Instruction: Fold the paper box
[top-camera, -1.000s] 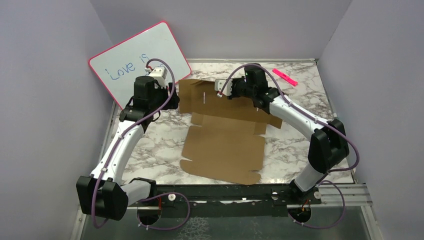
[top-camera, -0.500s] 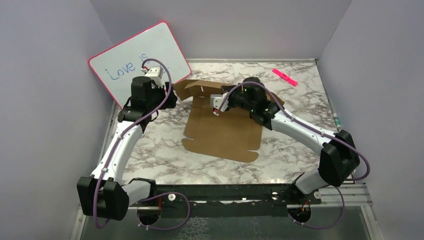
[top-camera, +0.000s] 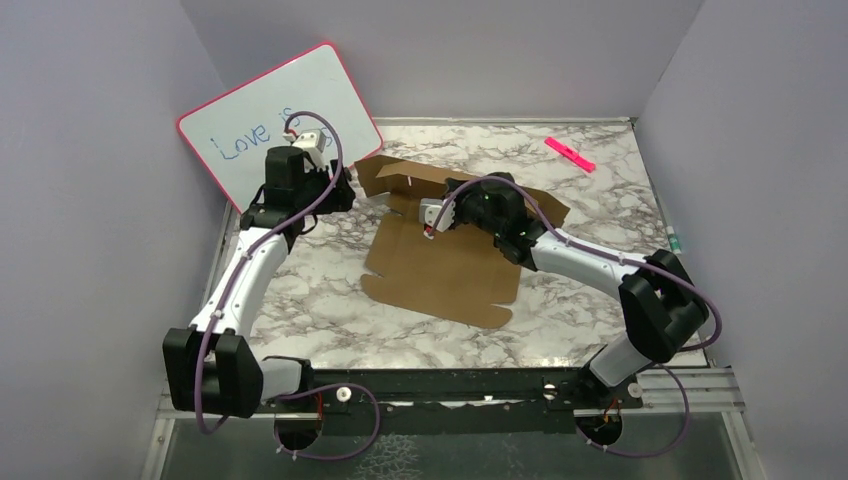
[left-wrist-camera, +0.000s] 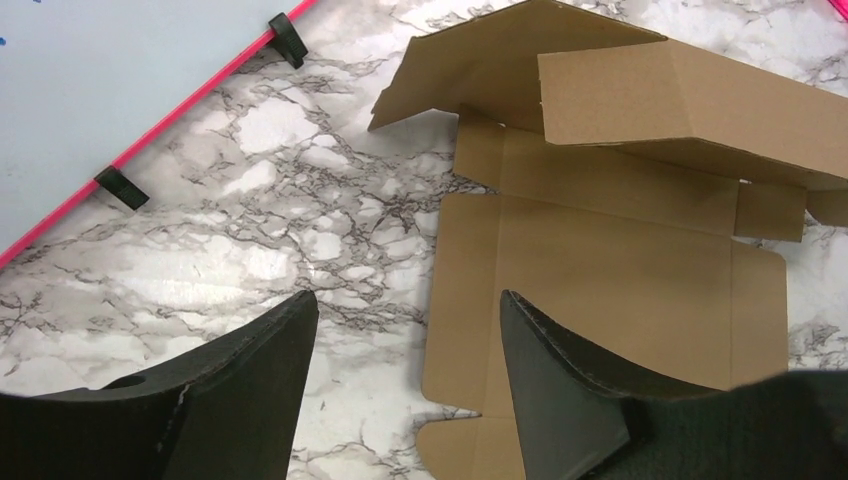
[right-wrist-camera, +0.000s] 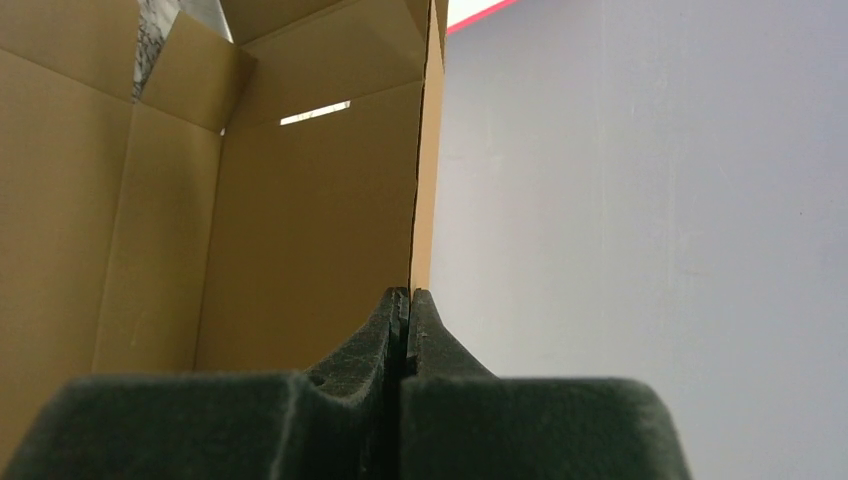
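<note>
The paper box is a brown die-cut cardboard sheet in the middle of the marble table. Its near part lies flat and its far part is folded up and towards me. My right gripper is shut on the edge of that raised panel and holds it up. My left gripper is open and empty, above the table just left of the sheet's far left flap. In the left wrist view the flat sheet lies under its right finger.
A pink-framed whiteboard with blue writing leans at the back left, close behind my left gripper. A pink marker lies at the back right. Grey walls stand on three sides of the table.
My right gripper has kept holding the sheet's far part up, shifting it only slightly. The sheet has slid slightly. My left gripper stayed at the far left.
</note>
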